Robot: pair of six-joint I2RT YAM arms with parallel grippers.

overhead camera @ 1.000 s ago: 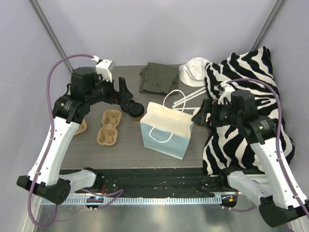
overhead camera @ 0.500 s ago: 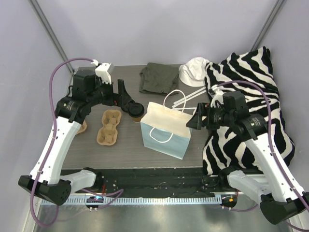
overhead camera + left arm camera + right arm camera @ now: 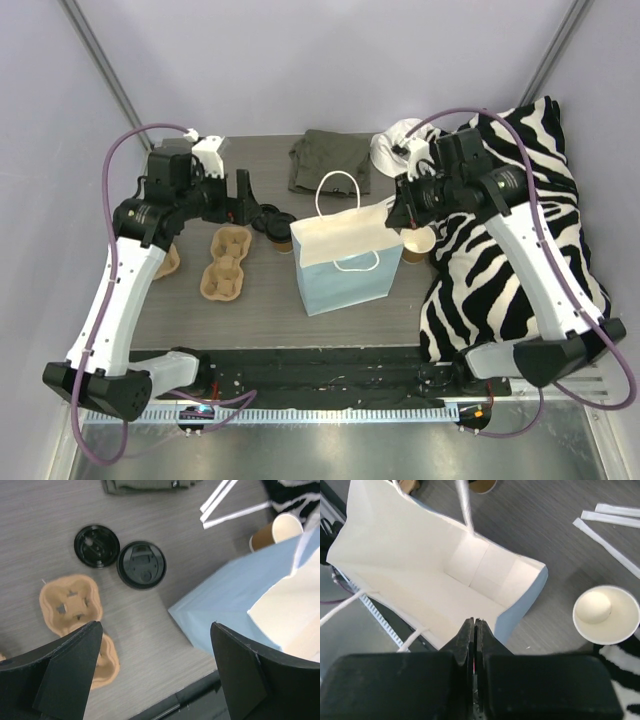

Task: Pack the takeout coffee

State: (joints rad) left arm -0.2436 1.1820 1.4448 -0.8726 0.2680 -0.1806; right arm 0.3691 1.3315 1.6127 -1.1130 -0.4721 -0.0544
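The takeout coffee (image 3: 283,228), a tan cup under a black lid (image 3: 141,564), stands left of the blue paper bag (image 3: 343,262). A second black lid (image 3: 97,546) lies beside it. My left gripper (image 3: 250,205) hovers above and just left of the coffee, open, with nothing between its fingers (image 3: 70,665). My right gripper (image 3: 400,215) is shut on the bag's upper right rim (image 3: 520,615), holding the bag upright with its white inside (image 3: 435,580) showing. A lidless tan cup (image 3: 418,242) stands right of the bag.
A brown pulp carrier (image 3: 225,262) lies left of the bag, with another piece (image 3: 168,262) beside it. A zebra cloth (image 3: 510,250) covers the right side. A dark green cloth (image 3: 330,160), a white cap (image 3: 400,145) and wrapped straws (image 3: 225,500) lie at the back.
My right gripper went from open to shut on the bag's rim and rose toward the back, pulling the bag upright and turning it. My left gripper drifted slightly left and stayed open.
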